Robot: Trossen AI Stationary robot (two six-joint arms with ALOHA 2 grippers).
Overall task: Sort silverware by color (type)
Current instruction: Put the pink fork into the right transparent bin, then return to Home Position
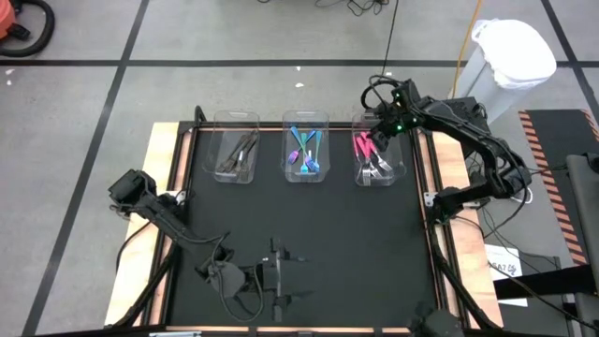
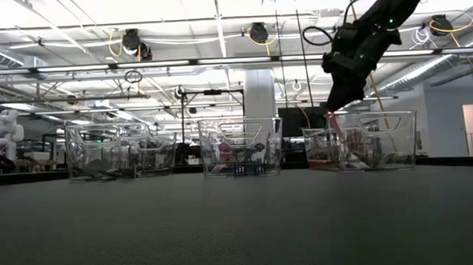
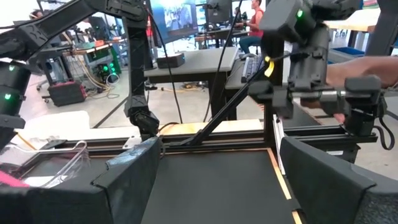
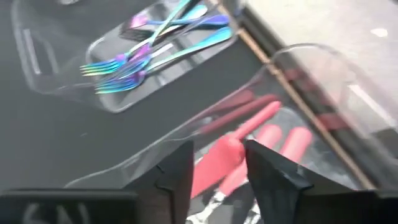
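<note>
High view has the right gripper [image 1: 382, 134] reaching over the right bin [image 1: 404, 168], the left gripper [image 1: 281, 273] parked wide open near the table's front. Only the right wrist view shows the fingers parted around a pink fork [image 4: 233, 146], grip unclear.

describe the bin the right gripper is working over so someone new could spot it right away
Three clear bins stand in a row along the black table's far edge. The right gripper hangs over the right-hand bin, nearest the right arm. Only this one holds pink-handled forks; the middle bin holds blue ones, the left bin dark ones.
</note>
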